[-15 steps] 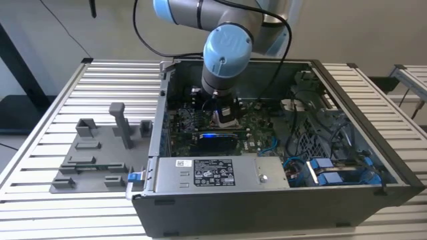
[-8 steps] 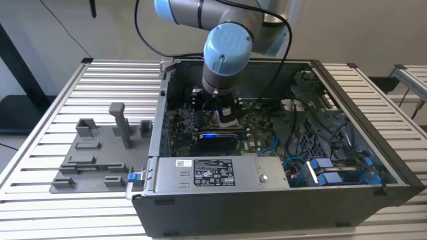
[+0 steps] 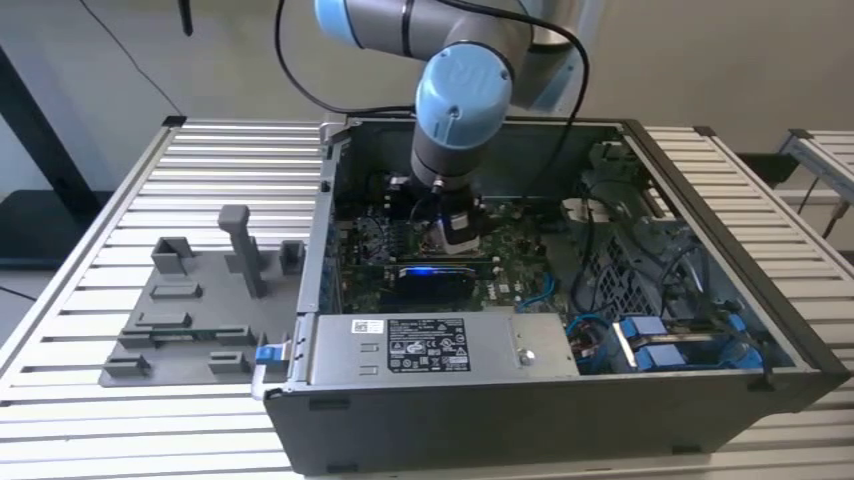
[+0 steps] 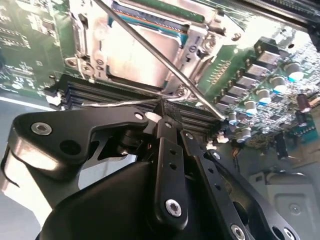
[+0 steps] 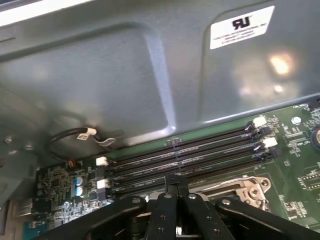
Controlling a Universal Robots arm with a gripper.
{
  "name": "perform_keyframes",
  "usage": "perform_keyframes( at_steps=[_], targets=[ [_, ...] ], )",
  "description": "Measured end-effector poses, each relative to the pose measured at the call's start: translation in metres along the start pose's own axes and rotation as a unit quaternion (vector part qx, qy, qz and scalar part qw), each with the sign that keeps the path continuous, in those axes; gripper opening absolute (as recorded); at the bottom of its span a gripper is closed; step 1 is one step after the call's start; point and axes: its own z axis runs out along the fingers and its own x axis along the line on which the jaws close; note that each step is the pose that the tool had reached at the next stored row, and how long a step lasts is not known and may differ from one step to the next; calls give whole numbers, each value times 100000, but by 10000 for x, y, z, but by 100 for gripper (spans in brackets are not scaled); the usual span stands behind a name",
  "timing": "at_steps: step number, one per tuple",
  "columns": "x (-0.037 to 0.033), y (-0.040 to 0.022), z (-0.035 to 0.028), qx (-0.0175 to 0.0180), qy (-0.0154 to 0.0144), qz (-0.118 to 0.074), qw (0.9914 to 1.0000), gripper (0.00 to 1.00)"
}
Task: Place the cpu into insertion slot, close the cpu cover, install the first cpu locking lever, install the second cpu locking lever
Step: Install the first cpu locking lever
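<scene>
Centre of the exterior view, inside the case [image 3: 534, 420], your jaws are clenched, tips at the thin locking lever [image 4: 117, 104] just beside the insertion slot [image 4: 80, 37], cpu [image 4: 142, 55] seated inside; slip off and it could spring up, scratching the board [image 4: 30, 45]

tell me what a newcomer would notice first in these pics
The blue-and-grey arm reaching down into the open computer case at the middle of the exterior view grabs the eye first. In the second wrist view, the black gripper, fingers together, sits right by the insertion slot, where the shiny cpu lies under a thin lever crossing it.
</scene>
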Motion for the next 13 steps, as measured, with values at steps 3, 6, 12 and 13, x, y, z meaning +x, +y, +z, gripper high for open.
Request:
perform_keyframes(
  at_steps=[3, 6, 12, 13],
  targets=[
    [-41, 10, 4, 189, -83, 37, 100000, 11],
    [-81, 21, 10, 249, -118, 68, 100000, 11],
    [-163, 40, 22, 291, -159, 116, 99999, 11],
    [-176, 44, 24, 293, -161, 123, 99999, 11]
  ],
)
